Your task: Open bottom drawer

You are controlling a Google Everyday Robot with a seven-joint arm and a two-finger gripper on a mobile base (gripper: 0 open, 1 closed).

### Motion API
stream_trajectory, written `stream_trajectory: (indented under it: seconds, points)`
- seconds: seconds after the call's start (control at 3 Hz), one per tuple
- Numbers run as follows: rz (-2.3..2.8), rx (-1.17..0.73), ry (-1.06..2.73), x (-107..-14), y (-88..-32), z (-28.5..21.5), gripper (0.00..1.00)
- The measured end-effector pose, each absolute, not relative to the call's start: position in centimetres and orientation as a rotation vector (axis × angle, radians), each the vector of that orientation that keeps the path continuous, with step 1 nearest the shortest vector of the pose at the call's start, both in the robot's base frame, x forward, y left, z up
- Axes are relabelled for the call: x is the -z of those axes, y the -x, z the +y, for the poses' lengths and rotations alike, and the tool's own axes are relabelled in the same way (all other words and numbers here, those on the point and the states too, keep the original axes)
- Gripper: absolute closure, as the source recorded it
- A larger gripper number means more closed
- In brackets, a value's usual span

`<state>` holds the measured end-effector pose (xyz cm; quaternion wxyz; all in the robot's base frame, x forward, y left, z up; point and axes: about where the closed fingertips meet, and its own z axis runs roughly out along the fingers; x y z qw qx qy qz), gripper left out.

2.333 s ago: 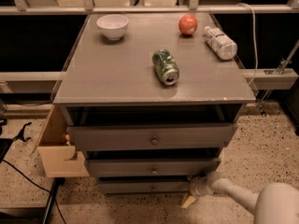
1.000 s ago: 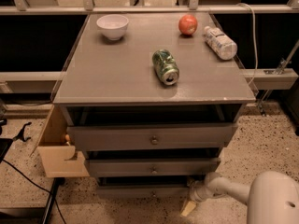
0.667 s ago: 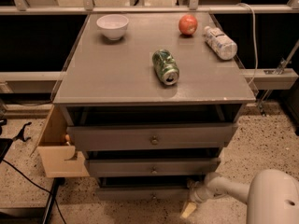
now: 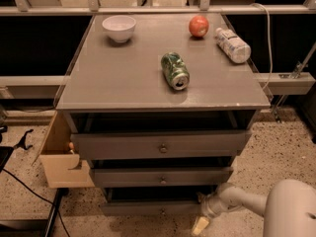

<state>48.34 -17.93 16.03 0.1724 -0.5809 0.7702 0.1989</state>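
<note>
Movement over the last seconds is slight in the camera view. The hand (image 4: 201, 220) is found low down at the right end of the bottom drawer (image 4: 143, 209). Compared with the earlier pictures, it has been lowered a little and drawn towards the camera, and the arm (image 4: 242, 197) has been brought further in from the lower right. The hand is spread, and no grip on anything can be made out. The drawer's small knob (image 4: 162, 212) is left uncovered, well to the left of the hand. The slim front panel is seen beneath the middle drawer (image 4: 160, 176) with a dark gap above it. It sits clearly further out than before. It is judged that the drawer has been pulled well open, though how much of the pull remains to be done is uncertain. On the bench (image 4: 123, 83), the bowl (image 4: 119, 27), apple (image 4: 198, 26), bottle (image 4: 233, 45) and can (image 4: 175, 70) are unmoved.
</note>
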Motion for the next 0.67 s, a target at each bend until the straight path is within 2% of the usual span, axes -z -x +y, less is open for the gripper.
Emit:
stream_trajectory:
  seconds: [0.67]
  points:
    - [2.215, -0.648, 1.654, -17.2, -46.1, -18.1, 0.00]
